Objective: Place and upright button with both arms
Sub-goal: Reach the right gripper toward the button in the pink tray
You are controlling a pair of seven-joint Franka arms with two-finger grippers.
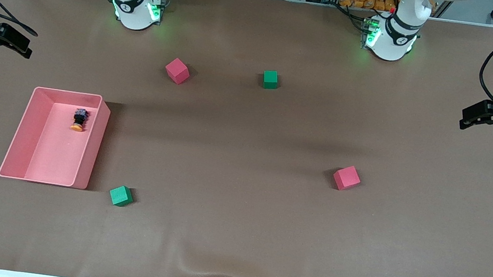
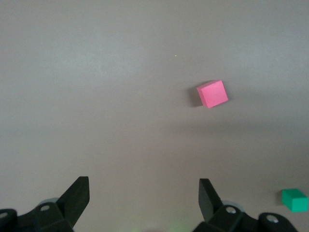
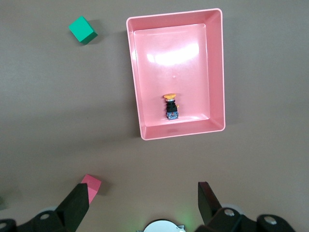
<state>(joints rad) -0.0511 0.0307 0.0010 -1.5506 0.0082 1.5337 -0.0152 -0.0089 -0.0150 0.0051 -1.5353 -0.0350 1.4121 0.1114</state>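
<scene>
1. The right gripper hangs with its fingers spread wide and empty, over the table edge at the right arm's end; the right wrist view shows both black fingers apart with nothing between them.
2. The button lies on its side inside the pink tray, close to the tray wall that is farther from the front camera, its orange cap pointing toward that camera (black body at the other end). It has not been picked up yet.
3. To do this well, the right arm should probably come down inside the tray and close across the black body, not the rounded cap, keeping clear of the nearby wall.
4. Beside the tray sits a green cube, nearer the front camera; a red cube and another green cube lie farther away; none need be touched.
5. A second red cube lies toward the left arm's end.
6. The left gripper waits, wide open and empty, over that end of the table.
</scene>
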